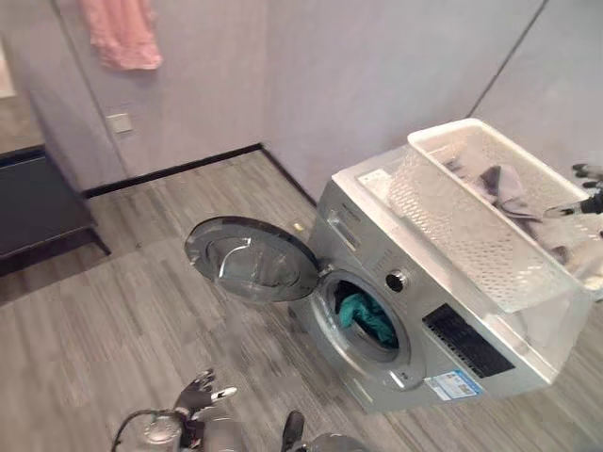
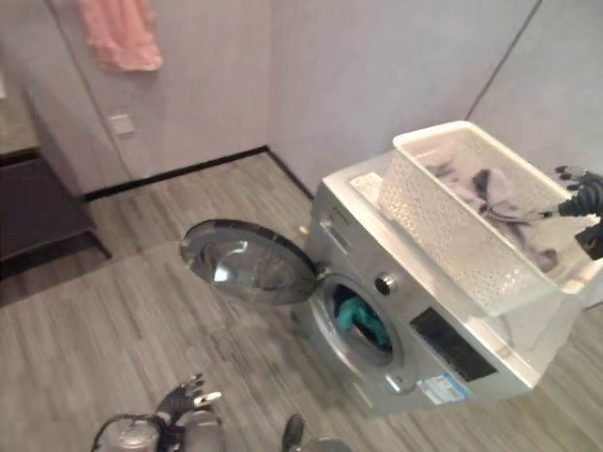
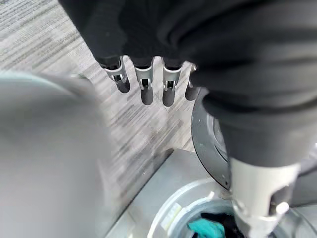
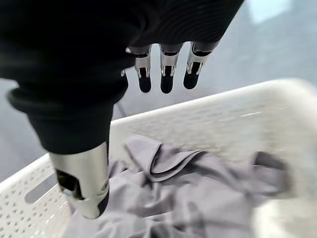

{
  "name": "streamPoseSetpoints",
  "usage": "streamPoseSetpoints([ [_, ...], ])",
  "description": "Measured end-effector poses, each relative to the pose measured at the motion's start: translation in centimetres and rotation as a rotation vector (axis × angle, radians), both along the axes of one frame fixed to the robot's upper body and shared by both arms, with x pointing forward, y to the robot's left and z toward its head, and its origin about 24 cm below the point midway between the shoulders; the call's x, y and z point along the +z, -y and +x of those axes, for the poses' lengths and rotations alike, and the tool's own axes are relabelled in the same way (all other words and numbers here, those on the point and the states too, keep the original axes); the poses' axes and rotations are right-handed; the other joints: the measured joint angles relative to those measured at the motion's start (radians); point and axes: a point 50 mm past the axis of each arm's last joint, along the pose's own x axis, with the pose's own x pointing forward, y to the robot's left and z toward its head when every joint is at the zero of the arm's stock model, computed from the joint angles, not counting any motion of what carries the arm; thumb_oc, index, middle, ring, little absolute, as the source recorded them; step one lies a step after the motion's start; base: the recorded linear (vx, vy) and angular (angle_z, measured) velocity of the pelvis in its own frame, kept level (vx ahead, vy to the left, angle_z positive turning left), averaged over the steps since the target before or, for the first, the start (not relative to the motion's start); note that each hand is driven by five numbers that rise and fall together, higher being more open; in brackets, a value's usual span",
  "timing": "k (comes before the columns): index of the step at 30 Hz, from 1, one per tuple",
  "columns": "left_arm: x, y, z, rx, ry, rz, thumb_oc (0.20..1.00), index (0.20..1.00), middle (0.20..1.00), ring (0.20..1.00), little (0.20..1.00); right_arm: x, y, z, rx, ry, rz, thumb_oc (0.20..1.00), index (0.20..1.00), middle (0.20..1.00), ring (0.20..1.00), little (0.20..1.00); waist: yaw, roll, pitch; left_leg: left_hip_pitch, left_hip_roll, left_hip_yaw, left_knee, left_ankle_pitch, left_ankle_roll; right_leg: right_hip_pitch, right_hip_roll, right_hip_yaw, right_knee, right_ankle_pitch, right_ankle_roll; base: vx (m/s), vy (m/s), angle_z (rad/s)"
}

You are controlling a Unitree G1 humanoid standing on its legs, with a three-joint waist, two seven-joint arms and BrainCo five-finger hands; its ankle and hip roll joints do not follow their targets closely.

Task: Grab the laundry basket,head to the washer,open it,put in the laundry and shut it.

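The right hand (image 4: 99, 94) hangs over the basket (image 1: 490, 254) with fingers straight and nothing in its grip, thumb pointing down just above the grey laundry (image 4: 168, 198) it seems meant to pick up next. That basket sits on top of the washer (image 1: 424, 311), likely parked there so the clothes are within reach of the drum. The left hand (image 1: 203, 395) is well above the floor, fingers relaxed and empty, in front of the open door (image 1: 250, 259), which swings wide to the left and leaves the drum mouth clear. A teal garment (image 1: 367, 315) already lies inside the drum. The floor (image 1: 141, 282) is grey wood-look planking; the washer stands against a pale wall (image 1: 377, 75), with a dark cabinet (image 1: 38, 202) off to the left and a pink cloth (image 1: 121, 33) hanging high on the wall.
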Motion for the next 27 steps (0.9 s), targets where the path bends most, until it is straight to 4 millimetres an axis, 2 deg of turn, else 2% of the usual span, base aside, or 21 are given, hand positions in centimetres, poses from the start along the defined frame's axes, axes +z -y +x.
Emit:
streamPoseSetpoints([
  [1, -0.4, 0.7, -0.7, 0.001, -0.017, -0.024, 1.0, 1.0, 1.0, 1.0, 1.0, -0.3, -0.3, 0.2, 0.013, -0.005, 0.006, 1.0, 1.0, 1.0, 1.0, 1.0, 0.019, 0.034, -0.003, 0.034, -0.007, 0.007, -0.037, -0.006, 0.01, 0.021, 0.028, 0.021, -0.045, 0.044, 0.038, 0.23, 0.221, -0.33],
  [2, -0.7, 0.4, -1.7, 0.018, -0.042, -0.024, 1.0, 1.0, 1.0, 1.0, 1.0, -2.1, -1.3, 1.1, 0.032, -0.027, 0.053, 1.0, 1.0, 1.0, 1.0, 1.0, 0.046, 0.044, -0.005, 0.137, -0.04, 0.0, -0.124, -0.043, 0.065, 0.047, 0.049, 0.09, -0.079, 0.084, 0.045, 0.18, 0.154, -0.76],
  [3, -0.6, 0.2, -1.7, 0.027, -0.04, -0.021, 1.0, 1.0, 1.0, 1.0, 1.0, -3.4, -1.8, 1.5, 0.041, -0.037, 0.089, 1.0, 1.0, 1.0, 1.0, 1.0, 0.05, 0.029, 0.006, 0.18, -0.113, -0.001, -0.108, -0.061, 0.098, 0.05, 0.019, 0.089, -0.058, 0.068, 0.157, 0.13, 0.103, -0.73],
  [4, -0.4, 0.7, -1.2, 0.024, -0.018, -0.038, 1.0, 1.0, 1.0, 1.0, 1.0, -4.0, -1.7, 1.3, 0.032, -0.063, 0.093, 1.0, 1.0, 1.0, 1.0, 1.0, 0.046, 0.051, 0.018, 0.213, -0.158, -0.029, -0.105, -0.074, 0.123, 0.003, 0.02, 0.084, 0.061, 0.079, 0.212, 0.08, 0.03, -0.18],
  [5, -0.2, 1.1, -0.8, 0.022, 0.001, -0.057, 1.0, 1.0, 1.0, 1.0, 1.0, -3.4, -1.5, 1.2, 0.026, -0.048, 0.088, 1.0, 1.0, 1.0, 1.0, 1.0, 0.029, 0.112, 0.029, 0.227, -0.129, -0.017, -0.076, -0.087, 0.155, -0.075, 0.041, 0.08, 0.232, 0.074, 0.216, 0.07, -0.009, 0.36],
  [6, 0.0, 0.9, -0.4, 0.022, 0.021, -0.054, 1.0, 1.0, 1.0, 1.0, 1.0, -3.6, -1.4, 0.9, 0.025, -0.054, 0.081, 1.0, 1.0, 1.0, 1.0, 1.0, -0.008, 0.157, 0.028, 0.245, -0.109, -0.044, -0.086, -0.098, 0.231, -0.151, 0.034, 0.097, 0.404, 0.011, 0.24, 0.09, -0.038, 0.76],
  [7, 0.6, -0.6, 0.2, 0.039, 0.042, -0.013, 1.0, 1.0, 1.0, 1.0, 1.0, -4.5, -1.2, 0.5, 0.018, -0.095, 0.085, 1.0, 1.0, 1.0, 1.0, 1.0, -0.023, 0.117, 0.023, 0.256, -0.133, -0.027, -0.095, -0.097, 0.237, -0.186, -0.053, 0.137, 0.449, -0.039, 0.229, 0.18, -0.163, 0.54],
  [8, 1.0, -2.3, 0.0, 0.045, 0.037, 0.036, 1.0, 1.0, 1.0, 1.0, 1.0, -4.9, -1.8, 0.6, 0.054, -0.106, 0.088, 1.0, 1.0, 1.0, 1.0, 1.0, -0.007, 0.084, 0.011, 0.259, -0.152, -0.021, -0.1, -0.1, 0.22, -0.192, -0.176, 0.194, 0.333, -0.039, 0.215, 0.29, -0.229, 0.37],
  [9, 0.8, -3.2, -0.3, 0.068, 0.01, 0.061, 1.0, 1.0, 1.0, 1.0, 1.0, -5.1, -1.7, 0.2, 0.064, -0.086, 0.109, 1.0, 1.0, 1.0, 1.0, 1.0, -0.01, 0.038, -0.012, 0.257, -0.187, -0.045, -0.087, -0.109, 0.217, -0.093, -0.278, 0.228, 0.044, 0.047, 0.251, 0.31, -0.28, 0.21],
  [10, 0.7, -3.6, -0.5, 0.091, 0.008, 0.065, 1.0, 1.0, 1.0, 1.0, 1.0, -5.7, -1.9, -0.1, 0.077, -0.096, 0.113, 1.0, 1.0, 1.0, 1.0, 1.0, -0.009, 0.035, -0.012, 0.261, -0.184, -0.058, -0.082, -0.107, 0.22, -0.05, -0.284, 0.244, -0.036, 0.079, 0.255, 0.22, -0.209, 0.48],
  [12, 0.5, -3.5, -1.0, 0.096, -0.004, 0.063, 1.0, 1.0, 1.0, 1.0, 1.0, -6.7, -2.0, -0.5, 0.075, -0.111, 0.135, 1.0, 1.0, 1.0, 1.0, 1.0, -0.004, 0.025, -0.017, 0.279, -0.18, -0.068, -0.086, -0.111, 0.213, 0.004, -0.283, 0.189, -0.086, 0.133, 0.256, 0.12, -0.171, 0.28],
  [13, 0.5, -3.5, -1.4, 0.096, -0.008, 0.063, 1.0, 1.0, 1.0, 1.0, 1.0, -7.3, -2.1, -0.8, 0.086, -0.131, 0.137, 1.0, 1.0, 1.0, 1.0, 1.0, -0.004, 0.016, -0.023, 0.283, -0.183, -0.076, -0.086, -0.115, 0.206, 0.029, -0.28, 0.156, -0.086, 0.165, 0.256, 0.1, -0.14, 0.21],
  [15, 0.1, -3.3, -2.5, 0.1, -0.03, 0.055, 1.0, 1.0, 1.0, 1.0, 1.0, -7.9, -2.4, -0.9, 0.11, -0.165, 0.135, 1.0, 1.0, 1.0, 1.0, 1.0, -0.005, -0.016, -0.046, 0.297, -0.189, -0.093, -0.099, -0.119, 0.187, 0.09, -0.237, 0.128, -0.086, 0.207, 0.236, 0.12, -0.161, 0.17],
  [17, 0.0, -3.0, -3.1, 0.099, -0.039, 0.045, 1.0, 1.0, 1.0, 1.0, 1.0, -8.0, -2.7, -0.8, 0.129, -0.172, 0.127, 1.0, 1.0, 1.0, 1.0, 1.0, 0.008, -0.046, -0.062, 0.296, -0.189, -0.08, -0.104, -0.122, 0.172, 0.1, -0.217, 0.103, -0.084, 0.188, 0.225, 0.1, -0.148, -0.04],
  [18, -0.3, -1.4, -2.9, 0.056, -0.038, 0.004, 1.0, 1.0, 1.0, 1.0, 1.0, -7.9, -3.0, -0.6, 0.156, -0.199, 0.108, 1.0, 1.0, 1.0, 1.0, 1.0, -0.01, -0.047, -0.062, 0.289, -0.154, -0.108, -0.111, -0.11, 0.144, 0.104, -0.182, 0.106, -0.079, 0.175, 0.22, 0.09, -0.097, 0.15],
  [19, -0.3, -1.0, -2.6, 0.031, -0.034, -0.008, 1.0, 1.0, 1.0, 1.0, 1.0, -8.1, -3.0, -0.5, 0.154, -0.218, 0.101, 1.0, 1.0, 1.0, 1.0, 1.0, -0.012, -0.054, -0.066, 0.294, -0.132, -0.114, -0.133, -0.101, 0.121, 0.104, -0.164, 0.108, -0.08, 0.158, 0.206, 0.1, -0.09, 0.25],
  [20, -0.3, -0.7, -2.5, 0.029, -0.032, -0.017, 1.0, 1.0, 1.0, 1.0, 1.0, -8.1, -2.9, -0.6, 0.149, -0.226, 0.099, 1.0, 1.0, 1.0, 1.0, 1.0, -0.01, -0.067, -0.073, 0.31, -0.123, -0.116, -0.167, -0.086, 0.097, 0.107, -0.153, 0.108, -0.088, 0.114, 0.174, 0.12, -0.086, 0.1],
  [21, -0.5, 0.0, -2.7, 0.028, -0.038, -0.04, 1.0, 1.0, 1.0, 1.0, 1.0, -8.4, -2.6, -0.7, 0.139, -0.25, 0.084, 1.0, 1.0, 1.0, 1.0, 1.0, -0.009, -0.052, -0.075, 0.329, -0.082, -0.129, -0.197, -0.068, 0.074, 0.118, -0.112, 0.105, -0.088, 0.099, 0.154, 0.12, -0.095, 0.04],
  [23, -0.7, 0.4, -2.9, 0.034, -0.043, -0.055, 1.0, 1.0, 1.0, 1.0, 1.0, -8.3, -1.7, -0.8, 0.085, -0.266, 0.078, 1.0, 1.0, 1.0, 1.0, 1.0, -0.007, -0.038, -0.073, 0.329, -0.048, -0.135, -0.198, -0.061, 0.057, 0.119, -0.079, 0.101, -0.088, 0.092, 0.14, 0.09, -0.088, 0.0],
  [24, -0.8, 0.1, -3.3, 0.057, -0.05, -0.055, 1.0, 1.0, 1.0, 1.0, 1.0, -6.9, -0.4, -0.6, 0.005, -0.221, 0.084, 1.0, 1.0, 1.0, 1.0, 1.0, -0.008, -0.021, -0.08, 0.325, -0.029, -0.134, -0.198, -0.055, 0.047, 0.113, -0.06, 0.102, -0.088, 0.091, 0.136, 0.08, -0.109, -0.07],
  [27, -1.6, -1.5, -5.1, 0.133, -0.121, -0.019, 1.0, 1.0, 1.0, 1.0, 1.0, -4.2, 0.8, -0.2, -0.082, -0.144, 0.088, 1.0, 1.0, 1.0, 1.0, 1.0, -0.001, 0.012, -0.092, 0.317, -0.001, -0.137, -0.197, -0.057, 0.028, 0.111, -0.032, 0.1, -0.088, 0.091, 0.106, 0.1, -0.119, -0.02],
])
